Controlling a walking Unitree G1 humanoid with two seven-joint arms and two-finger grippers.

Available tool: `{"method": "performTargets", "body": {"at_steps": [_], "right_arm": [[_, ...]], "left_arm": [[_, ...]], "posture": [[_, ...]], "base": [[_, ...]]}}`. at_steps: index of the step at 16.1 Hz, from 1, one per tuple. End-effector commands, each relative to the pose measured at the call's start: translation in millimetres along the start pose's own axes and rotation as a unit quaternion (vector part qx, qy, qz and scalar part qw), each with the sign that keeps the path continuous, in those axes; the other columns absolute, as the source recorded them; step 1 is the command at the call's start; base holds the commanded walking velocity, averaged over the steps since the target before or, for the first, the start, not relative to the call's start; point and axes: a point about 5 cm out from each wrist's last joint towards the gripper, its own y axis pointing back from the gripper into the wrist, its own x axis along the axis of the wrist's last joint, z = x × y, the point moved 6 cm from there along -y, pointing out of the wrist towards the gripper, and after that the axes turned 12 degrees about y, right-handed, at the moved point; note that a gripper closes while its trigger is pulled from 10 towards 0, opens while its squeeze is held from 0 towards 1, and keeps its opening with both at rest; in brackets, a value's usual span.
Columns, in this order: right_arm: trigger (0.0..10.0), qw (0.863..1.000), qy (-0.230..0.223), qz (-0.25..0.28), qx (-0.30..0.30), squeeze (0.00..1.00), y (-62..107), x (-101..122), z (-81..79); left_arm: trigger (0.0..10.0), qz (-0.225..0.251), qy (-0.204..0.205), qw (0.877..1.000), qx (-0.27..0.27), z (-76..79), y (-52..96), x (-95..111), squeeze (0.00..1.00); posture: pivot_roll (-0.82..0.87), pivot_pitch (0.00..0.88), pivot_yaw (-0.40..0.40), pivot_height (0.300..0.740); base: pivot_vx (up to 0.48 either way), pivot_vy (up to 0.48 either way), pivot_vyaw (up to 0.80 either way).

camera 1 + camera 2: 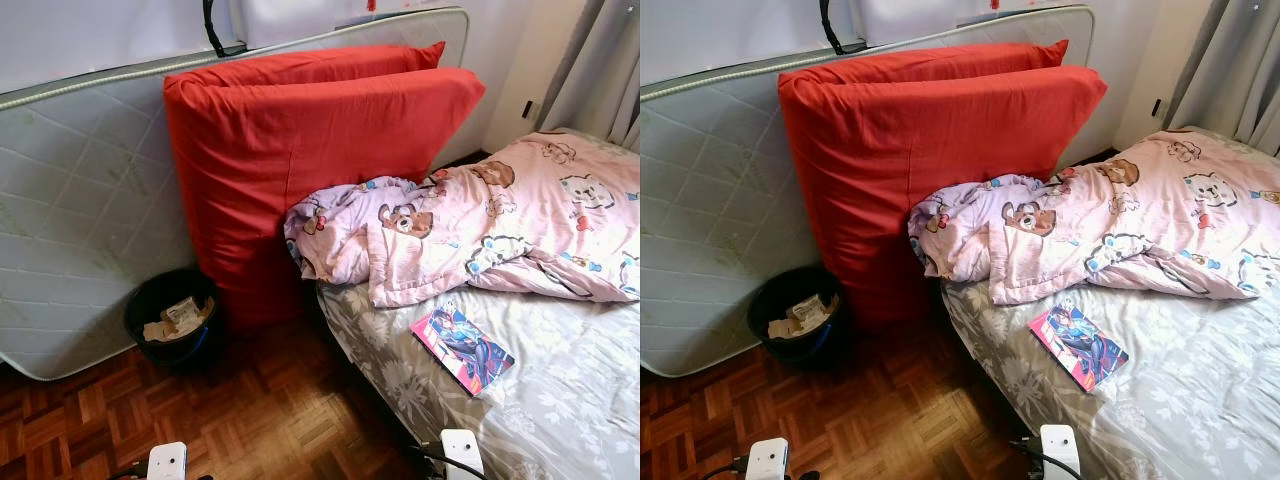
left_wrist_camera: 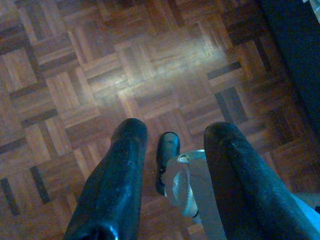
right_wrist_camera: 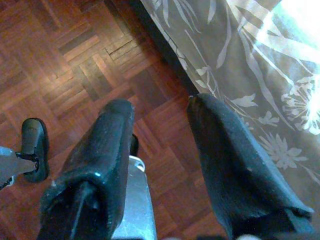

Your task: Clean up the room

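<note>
book: a colourful comic-style book (image 1: pixel 462 348) lies flat on the grey floral sheet, near the bed's front edge, just below the rumpled blanket and apart from it.
blanket: a pink blanket with cartoon bears (image 1: pixel 470 225) is bunched across the head part of the bed, one end spilling toward the red mattress.
bed: a bed with a grey floral sheet (image 1: pixel 580 400) takes up the robot's right side; its edge runs beside the floor.
red mattress: two red-covered mattresses (image 1: pixel 300 160) stand on edge, leaning on the wall, touching the blanket's end.
white mattress: a quilted white mattress (image 1: pixel 80 220) stands on edge behind the red ones.
bin: a black bin (image 1: pixel 172 318) with crumpled paper inside sits on the floor, against the white mattress and just beside the red one.
floor: dark wood parquet (image 1: pixel 250 410).
left gripper: left gripper (image 2: pixel 172 150) hangs over the parquet, fingers spread apart, holding nothing.
right gripper: right gripper (image 3: pixel 160 117) hangs above the floor at the bed's edge, fingers parted, holding nothing.
curtain: grey curtain (image 1: pixel 605 65) at far right.
</note>
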Motion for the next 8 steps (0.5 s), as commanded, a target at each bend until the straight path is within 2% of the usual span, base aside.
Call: {"method": "performTargets", "body": {"at_steps": [1, 8], "right_arm": [[10.0, 0.996, -0.091, -0.007, 0.007, 0.0, 8.0, -25.9, 35.6], [10.0, 0.996, -0.087, -0.012, 0.006, 0.0, 10.0, -33.4, 36.7]], "left_arm": [[10.0, -0.035, -0.052, 0.998, -0.032, 33.4, -8.7, -0.4, 0.0], [10.0, -0.034, -0.077, 0.996, -0.029, 31.7, -8.6, 0.0, 0.0]], "posture": [[-0.07, 0.0, -0.002, 0.74], [-0.07, 0.0, -0.001, 0.74]], "base": [[0.0, 0.0, 0.0], [0.0, 0.0, 0.0]]}}
